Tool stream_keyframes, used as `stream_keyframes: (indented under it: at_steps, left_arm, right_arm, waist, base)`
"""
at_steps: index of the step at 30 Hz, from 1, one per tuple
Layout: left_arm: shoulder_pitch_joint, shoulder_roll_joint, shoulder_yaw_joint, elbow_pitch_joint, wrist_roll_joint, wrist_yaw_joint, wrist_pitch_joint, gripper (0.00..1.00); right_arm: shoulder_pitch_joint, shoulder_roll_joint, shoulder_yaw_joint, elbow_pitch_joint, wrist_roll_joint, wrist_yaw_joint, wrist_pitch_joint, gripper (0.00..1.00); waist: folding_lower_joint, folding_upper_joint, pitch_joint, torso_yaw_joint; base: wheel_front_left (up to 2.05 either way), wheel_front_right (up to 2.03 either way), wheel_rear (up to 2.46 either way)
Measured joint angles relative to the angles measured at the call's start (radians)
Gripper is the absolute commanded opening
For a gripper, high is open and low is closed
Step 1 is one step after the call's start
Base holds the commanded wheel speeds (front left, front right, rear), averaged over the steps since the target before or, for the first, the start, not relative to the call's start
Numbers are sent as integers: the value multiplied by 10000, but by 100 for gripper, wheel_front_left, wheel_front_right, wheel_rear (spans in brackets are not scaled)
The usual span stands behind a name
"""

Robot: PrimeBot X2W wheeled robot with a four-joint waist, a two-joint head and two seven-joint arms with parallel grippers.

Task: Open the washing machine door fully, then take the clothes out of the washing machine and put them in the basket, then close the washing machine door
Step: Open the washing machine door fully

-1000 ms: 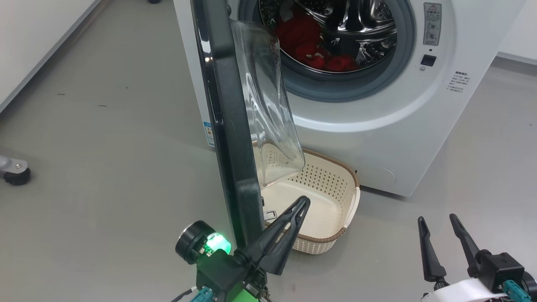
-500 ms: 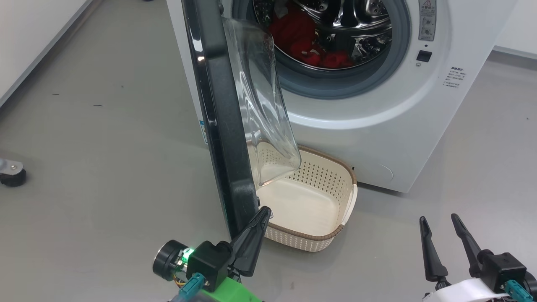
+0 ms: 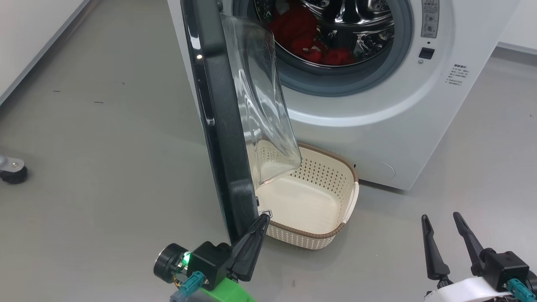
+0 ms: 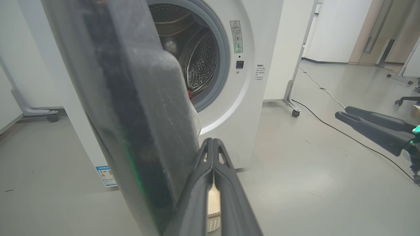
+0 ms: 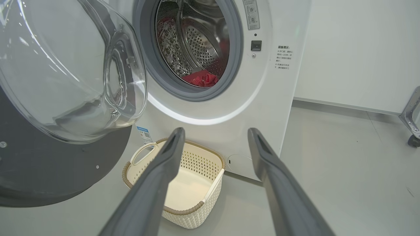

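**Q:** Left gripper (image 3: 261,222): state of the fingers (image 4: 193,196)?

**A:** Pressed flat together along their length, with nothing clamped between. Tips raised to the lower edge of the washing machine door (image 3: 214,126), just beside its black rim. Contact not determinable.

**Q:** And the right gripper (image 3: 440,217)?

**A:** Spread wide apart, holding nothing. Hovers above the floor (image 3: 105,147), well apart from the door. Points toward the machine front in the right wrist view.

**Q:** Moving outward: position of the door?

**A:** Stands partly open, seen edge-on in the head view. Attached at the left of the opening of the washing machine (image 3: 377,126). Clear glass bowl (image 3: 264,105) bulging toward the opening side and overlapping the left part of the basket (image 3: 306,240) in the head view.

**Q:** Location of the clothes (image 3: 302,37)?

**A:** Inside the steel drum (image 3: 361,25), bunched red near its bottom, behind the grey rubber seal (image 3: 335,86).

**Q:** And the basket itself?

**A:** Upright on the floor, close before the machine's front and below the opening. Lies between the door's lower edge and the right gripper.
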Motion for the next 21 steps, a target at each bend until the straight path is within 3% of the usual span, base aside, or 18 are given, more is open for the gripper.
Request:
stream_keyframes:
  at_steps: [21]
  left_arm:
    - [63, -140, 600, 332, -234, 562, -629, 0]
  right_arm:
    - [-130, 13, -234, 8, -54, 13, 0, 100]
  waist:
    - [0, 0, 123, 342]
  base:
    - [0, 0, 0]
